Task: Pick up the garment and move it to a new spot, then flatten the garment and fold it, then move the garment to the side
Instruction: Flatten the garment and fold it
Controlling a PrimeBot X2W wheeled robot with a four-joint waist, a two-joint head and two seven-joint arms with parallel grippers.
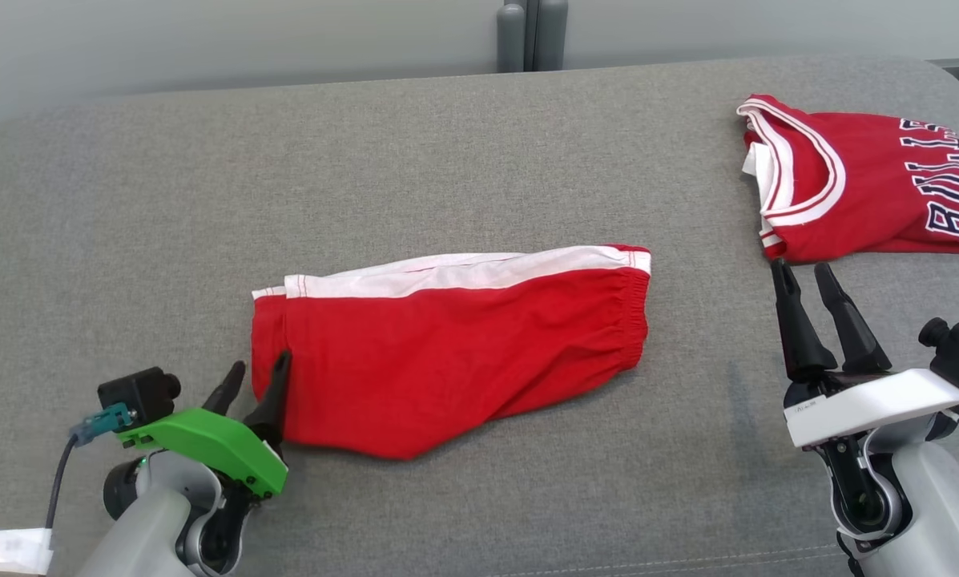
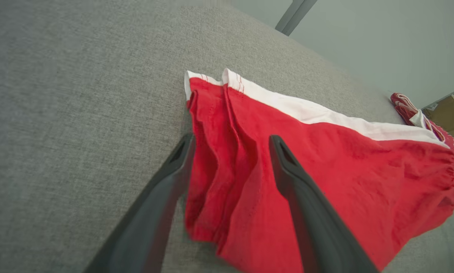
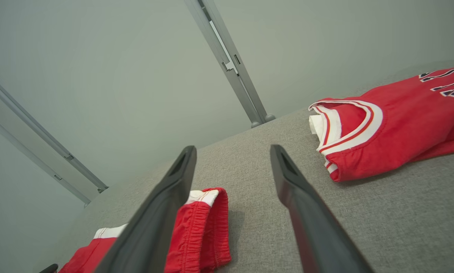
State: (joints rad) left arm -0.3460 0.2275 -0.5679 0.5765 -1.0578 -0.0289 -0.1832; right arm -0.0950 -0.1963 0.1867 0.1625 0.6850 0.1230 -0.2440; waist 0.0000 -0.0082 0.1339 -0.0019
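Note:
The garment, red shorts (image 1: 463, 353) with a white side stripe, lies folded and flat across the middle of the grey fabric surface (image 1: 447, 160), waistband to the right. My left gripper (image 1: 261, 361) is open at the shorts' left hem. In the left wrist view its fingers (image 2: 232, 138) straddle that hem of the shorts (image 2: 344, 170), one finger over the red cloth and one over bare fabric, holding nothing. My right gripper (image 1: 801, 267) stands open and empty to the right of the waistband (image 3: 200, 227), its fingers (image 3: 232, 148) apart above the surface.
A red jersey (image 1: 864, 192) with white trim and dark lettering lies at the far right, just beyond my right fingertips; it also appears as the jersey (image 3: 397, 117). A grey post (image 1: 531, 32) rises behind the far edge. A cardboard box (image 2: 448, 113) sits past the surface.

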